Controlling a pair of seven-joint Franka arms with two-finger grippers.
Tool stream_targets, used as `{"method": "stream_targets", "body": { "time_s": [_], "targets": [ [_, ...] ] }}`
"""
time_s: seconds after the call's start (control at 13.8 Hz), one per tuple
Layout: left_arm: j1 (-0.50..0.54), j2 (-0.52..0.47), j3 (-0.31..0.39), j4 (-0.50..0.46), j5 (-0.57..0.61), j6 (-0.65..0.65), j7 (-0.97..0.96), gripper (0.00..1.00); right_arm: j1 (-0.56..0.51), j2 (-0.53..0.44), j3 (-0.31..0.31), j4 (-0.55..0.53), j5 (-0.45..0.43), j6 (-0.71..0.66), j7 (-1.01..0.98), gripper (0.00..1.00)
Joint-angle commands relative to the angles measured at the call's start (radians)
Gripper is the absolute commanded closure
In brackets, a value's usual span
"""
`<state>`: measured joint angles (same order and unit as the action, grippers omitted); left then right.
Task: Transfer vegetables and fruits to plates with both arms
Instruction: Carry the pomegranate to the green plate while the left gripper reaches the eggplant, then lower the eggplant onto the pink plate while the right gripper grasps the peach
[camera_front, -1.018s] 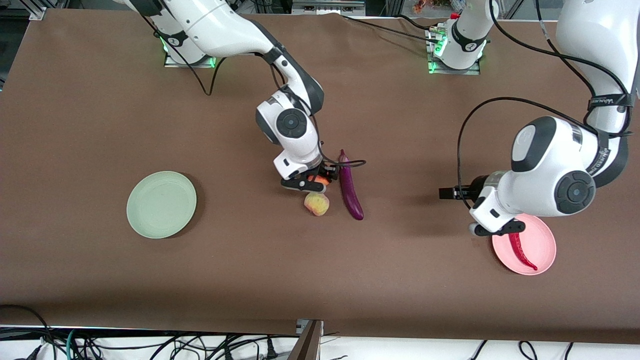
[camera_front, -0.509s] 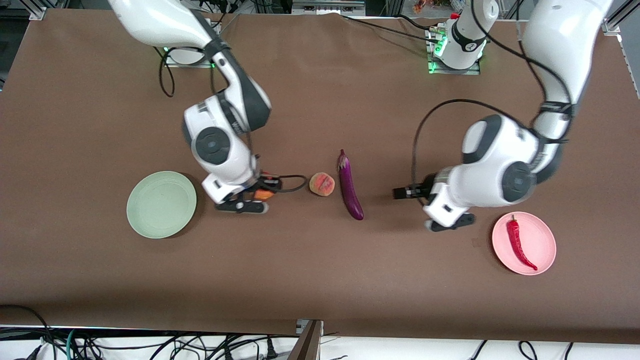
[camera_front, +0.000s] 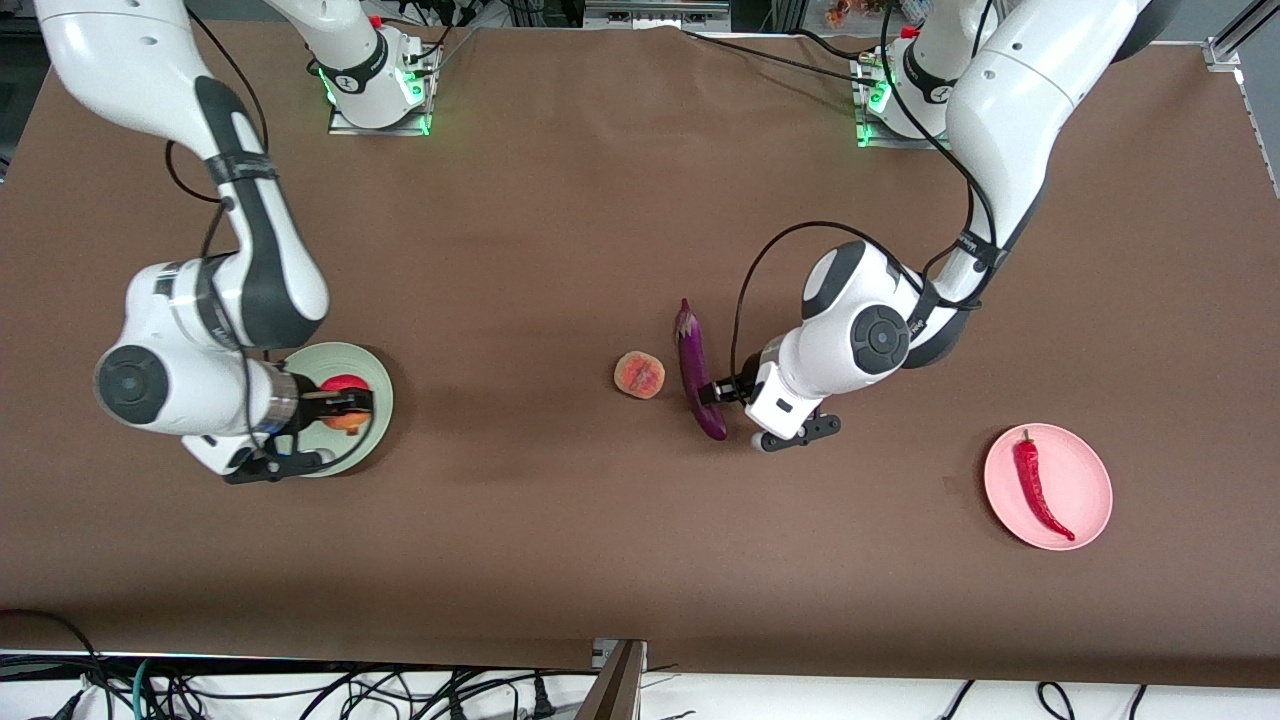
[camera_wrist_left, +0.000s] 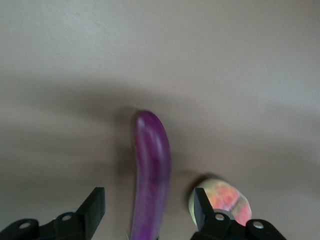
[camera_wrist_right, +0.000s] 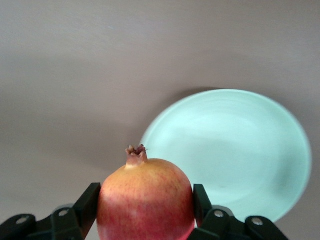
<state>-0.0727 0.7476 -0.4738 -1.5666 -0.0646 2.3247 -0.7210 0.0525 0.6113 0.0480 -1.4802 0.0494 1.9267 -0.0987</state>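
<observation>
My right gripper (camera_front: 338, 405) is shut on the red pomegranate-like fruit (camera_front: 346, 417) and holds it over the mint green plate (camera_front: 377, 376). In the right wrist view the fruit (camera_wrist_right: 145, 200) fills the jaws, with the plate (camera_wrist_right: 240, 150) below. My left gripper (camera_front: 725, 395) is open and low over the purple eggplant (camera_front: 693, 362), near its rounded end. In the left wrist view the eggplant (camera_wrist_left: 150, 175) lies between the fingers (camera_wrist_left: 95, 207). The peach (camera_front: 640, 375) lies beside the eggplant and also shows in the left wrist view (camera_wrist_left: 227, 197). The red chili (camera_front: 1038, 487) lies on the pink plate (camera_front: 1088, 470).
The brown table (camera_front: 560, 520) carries only these things. Both arm bases stand along the edge farthest from the front camera. Cables hang off the table's edge nearest that camera.
The right arm carried the pomegranate from beside the eggplant to over the green plate. The left gripper left the chili on the pink plate and moved to the eggplant. The peach shifted a little.
</observation>
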Motion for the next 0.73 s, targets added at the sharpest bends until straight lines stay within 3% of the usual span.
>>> {"method": "stream_targets", "body": {
  "time_s": [0.0,0.15,0.44,0.51,0.58,0.65],
  "targets": [
    [-0.119,0.033,0.094,0.017,0.015,0.073,-0.119,0.3,-0.072,0.03,0.012,-0.008,-0.009,0.001,-0.114,0.54],
    [-0.206,0.042,0.176,0.017,0.012,0.107,-0.175,0.29,-0.089,0.06,0.007,-0.008,-0.013,0.038,-0.145,0.54],
    [-0.24,0.076,0.188,0.017,0.015,0.108,-0.193,0.32,-0.118,0.114,0.006,-0.014,-0.052,0.103,-0.164,0.54],
    [-0.242,0.076,0.188,0.017,0.015,0.108,-0.201,0.42,-0.118,0.122,0.006,-0.014,-0.052,0.11,-0.164,0.53],
    [-0.243,0.078,0.188,0.017,0.014,0.108,-0.245,0.79,-0.118,0.128,0.006,-0.015,-0.052,0.118,-0.164,0.53],
    [-0.246,0.078,0.188,0.017,0.015,0.108,-0.294,0.95,-0.118,0.136,0.006,-0.015,-0.052,0.124,-0.164,0.53]
  ]
}}
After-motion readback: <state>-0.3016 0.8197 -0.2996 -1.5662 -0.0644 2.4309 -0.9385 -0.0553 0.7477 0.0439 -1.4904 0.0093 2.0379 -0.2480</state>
